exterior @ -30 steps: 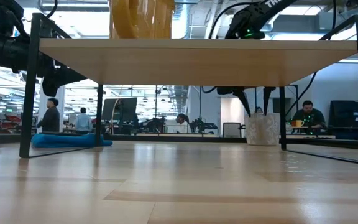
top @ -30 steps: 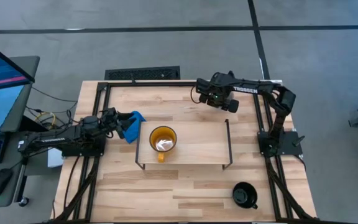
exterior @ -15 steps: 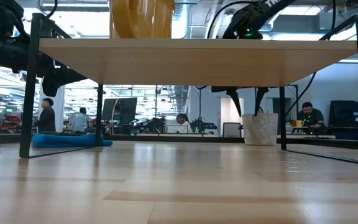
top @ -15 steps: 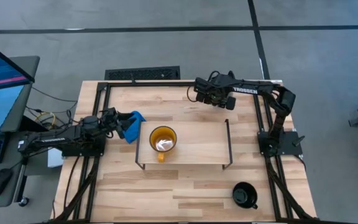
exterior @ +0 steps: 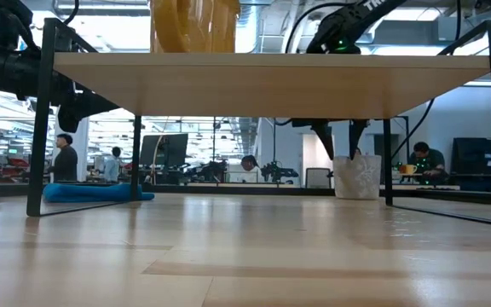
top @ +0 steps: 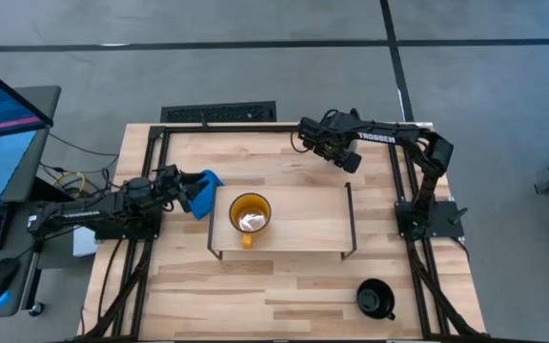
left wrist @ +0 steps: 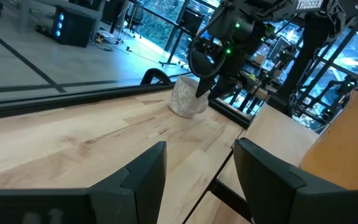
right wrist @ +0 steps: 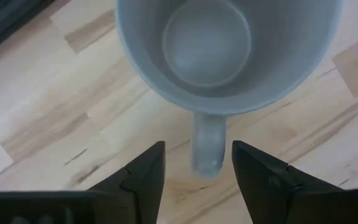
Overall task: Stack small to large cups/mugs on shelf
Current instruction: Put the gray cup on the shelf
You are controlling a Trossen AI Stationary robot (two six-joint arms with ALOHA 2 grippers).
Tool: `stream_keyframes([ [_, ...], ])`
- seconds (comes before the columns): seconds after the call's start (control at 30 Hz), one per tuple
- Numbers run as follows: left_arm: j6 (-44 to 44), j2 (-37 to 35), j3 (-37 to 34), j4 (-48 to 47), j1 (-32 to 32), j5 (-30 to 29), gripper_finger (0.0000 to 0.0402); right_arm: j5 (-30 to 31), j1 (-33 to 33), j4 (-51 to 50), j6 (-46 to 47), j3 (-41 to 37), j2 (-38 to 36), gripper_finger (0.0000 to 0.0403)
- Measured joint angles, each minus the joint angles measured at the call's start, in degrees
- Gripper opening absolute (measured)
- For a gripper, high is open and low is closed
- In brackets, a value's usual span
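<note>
Grey-white mug (right wrist: 229, 50) under right fingers (right wrist: 194, 171), spread | arm lettering "TROSSEN" | left fingers (left wrist: 194, 177) apart, empty

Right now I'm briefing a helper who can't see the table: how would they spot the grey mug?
Start at the shelf in the middle of the table, then look past its far right corner. There, under the open right gripper, the grey mug stands upright on the tabletop. It is pale, unlike the yellow mug on the shelf and the black mug near the front right.
</note>
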Motion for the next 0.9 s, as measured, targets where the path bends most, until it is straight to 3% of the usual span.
stream_keyframes([
  [0.9,0.7,0.0,0.0,0.0,0.0,0.0,0.0179,1.0,0.1,-4.1,2.3,0.0,0.0,0.0208],
])
